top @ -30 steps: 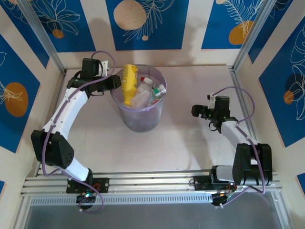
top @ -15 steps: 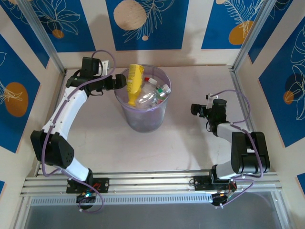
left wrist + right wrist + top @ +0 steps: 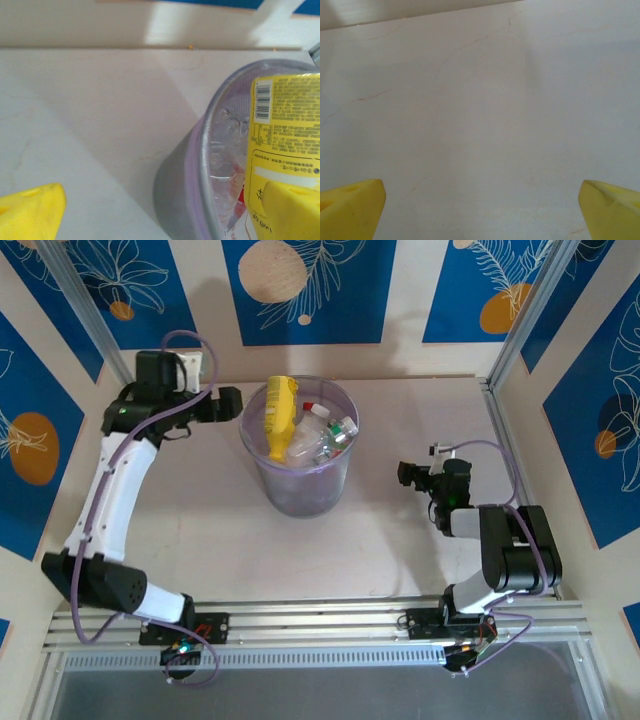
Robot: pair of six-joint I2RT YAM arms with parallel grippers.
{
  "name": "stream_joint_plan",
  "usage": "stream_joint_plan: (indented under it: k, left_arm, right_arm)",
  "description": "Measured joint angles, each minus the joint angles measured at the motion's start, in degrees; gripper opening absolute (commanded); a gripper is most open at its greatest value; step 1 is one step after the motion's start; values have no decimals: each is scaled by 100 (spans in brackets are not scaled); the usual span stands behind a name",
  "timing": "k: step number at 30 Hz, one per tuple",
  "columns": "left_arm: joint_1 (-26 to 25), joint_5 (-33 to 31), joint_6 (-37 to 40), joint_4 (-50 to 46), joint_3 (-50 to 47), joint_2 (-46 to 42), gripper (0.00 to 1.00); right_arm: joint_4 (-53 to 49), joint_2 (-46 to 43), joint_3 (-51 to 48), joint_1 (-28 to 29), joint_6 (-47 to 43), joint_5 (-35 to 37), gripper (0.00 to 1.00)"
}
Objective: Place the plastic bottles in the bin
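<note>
We log: left gripper [image 3: 227,405] pulled back from bin [image 3: 300,495], jaws wide, empty | right gripper [image 3: 408,476] wide, arm folded | bottles [image 3: 282,418] in bin | we judge task complete.

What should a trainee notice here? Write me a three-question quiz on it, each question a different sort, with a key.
1. Where is the large yellow bottle?
2. True or false: the right claw is shut on a bottle.
3. Which claw is nearer the purple bin? A) the left claw B) the right claw C) both equally near

Key:
1. In the bin, tilted.
2. False: it is open and holds nothing, above the table.
3. A
</note>
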Motion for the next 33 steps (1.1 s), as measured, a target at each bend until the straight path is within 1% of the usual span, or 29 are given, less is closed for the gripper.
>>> stream_joint_plan:
  k: [3, 5, 9, 12, 17, 20, 24, 33]
  left_arm:
    - [199, -201, 101, 44, -275, -575, 100]
    - [337, -369, 114, 175, -643, -988, 100]
    - [667, -789, 101, 632, -1871, -1862, 100]
    - [876, -1137, 44, 994, -2874, -2356, 100]
    - [1145, -1655, -107, 1768, -4253, -2789, 100]
    - [1246, -1849, -192, 2275, -4903, -2927, 100]
    - [1333, -1976, -214, 3053, -5501, -2885, 100]
    - [1438, -2037, -216, 5121, -6679, -2382, 100]
  right_arm:
    - [59, 28, -44, 0, -22, 0, 99]
    - [149, 28, -44, 0, -26, -2, 99]
    - [260, 28, -44, 0, -28, -2, 99]
    - [273, 28, -44, 0, -26, -2, 99]
    - [273, 28, -44, 0, -26, -2, 99]
    - [275, 28, -44, 0, -28, -2, 99]
    - [275, 28, -44, 0, -28, -2, 99]
    - [275, 28, -44, 0, -28, -2, 99]
